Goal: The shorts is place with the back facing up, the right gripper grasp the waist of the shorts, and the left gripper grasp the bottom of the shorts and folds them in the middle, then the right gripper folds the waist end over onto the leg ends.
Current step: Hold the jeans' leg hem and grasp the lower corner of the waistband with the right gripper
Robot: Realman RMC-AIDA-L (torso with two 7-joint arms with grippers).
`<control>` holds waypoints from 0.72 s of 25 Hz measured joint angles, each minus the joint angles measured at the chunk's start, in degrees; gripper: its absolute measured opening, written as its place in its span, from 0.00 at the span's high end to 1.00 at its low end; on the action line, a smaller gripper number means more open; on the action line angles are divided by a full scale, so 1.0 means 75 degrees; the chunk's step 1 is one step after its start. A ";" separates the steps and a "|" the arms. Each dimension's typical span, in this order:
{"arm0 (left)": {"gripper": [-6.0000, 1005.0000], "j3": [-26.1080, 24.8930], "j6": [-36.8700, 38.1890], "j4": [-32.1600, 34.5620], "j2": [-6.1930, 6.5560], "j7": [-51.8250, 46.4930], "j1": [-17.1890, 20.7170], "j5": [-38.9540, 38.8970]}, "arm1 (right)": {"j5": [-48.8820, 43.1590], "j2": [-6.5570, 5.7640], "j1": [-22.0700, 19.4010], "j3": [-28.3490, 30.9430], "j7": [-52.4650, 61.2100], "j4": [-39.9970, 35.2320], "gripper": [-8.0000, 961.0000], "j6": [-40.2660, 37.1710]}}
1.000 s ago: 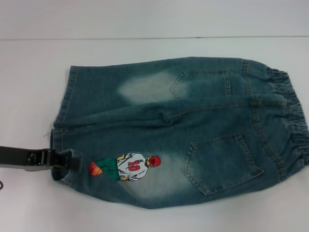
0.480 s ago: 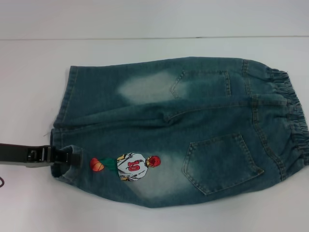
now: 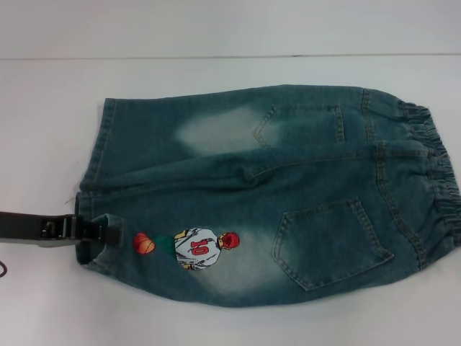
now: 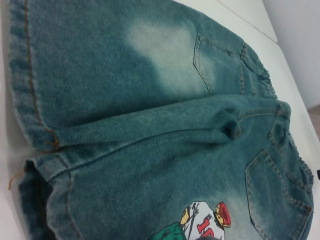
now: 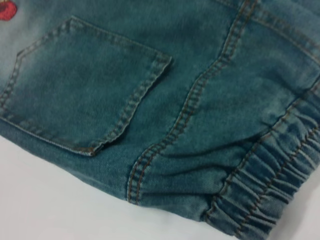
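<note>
Blue denim shorts (image 3: 288,194) lie back side up on the white table, with the elastic waist (image 3: 432,180) at the right and the leg ends at the left. A printed basketball player (image 3: 198,249) marks the near leg. My left gripper (image 3: 103,236) reaches in from the left and is shut on the near leg's hem (image 3: 97,256), which bunches up around its fingers. The left wrist view looks along the legs of the shorts (image 4: 150,125). In the right wrist view the waist band (image 5: 270,180) and a back pocket (image 5: 85,90) fill the picture from close up. The right gripper itself does not show.
The white table (image 3: 43,144) surrounds the shorts, with bare surface at the left and along the near edge (image 3: 216,328). A pale wall line (image 3: 230,56) runs across the back.
The left gripper has stayed almost still on the near hem. The hem bunches about as before, but the near edge of the shorts has drawn in a little.
</note>
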 joint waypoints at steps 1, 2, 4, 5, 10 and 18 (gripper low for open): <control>0.97 0.0000 0.0000 0.0000 0.0000 0.0000 0.0000 0.0000 | -0.0001 0.0004 0.0006 -0.0051 0.0032 0.0056 0.09 0.0039; 0.97 0.0000 -0.0018 0.0000 -0.0003 0.0001 -0.0003 0.0000 | -0.0002 0.0007 0.0012 -0.0085 0.0057 0.0103 0.09 0.0061; 0.97 0.0000 -0.0024 0.0000 -0.0007 0.0002 -0.0003 0.0000 | -0.0004 0.0011 0.0030 -0.0161 0.0101 0.0232 0.09 0.0137; 0.97 0.0000 -0.0027 0.0000 -0.0008 0.0003 0.0000 0.0000 | -0.0005 0.0011 0.0036 -0.0182 0.0112 0.0274 0.09 0.0172; 0.97 0.0000 -0.0035 -0.0008 -0.0012 0.0006 0.0004 0.0000 | -0.0009 0.0003 0.0124 -0.0236 0.0126 0.0536 0.09 0.0305; 0.97 -0.0003 -0.0035 -0.0039 -0.0012 0.0059 0.0025 0.0001 | 0.0052 0.0033 0.0249 -0.0213 0.0099 0.0579 0.09 0.0399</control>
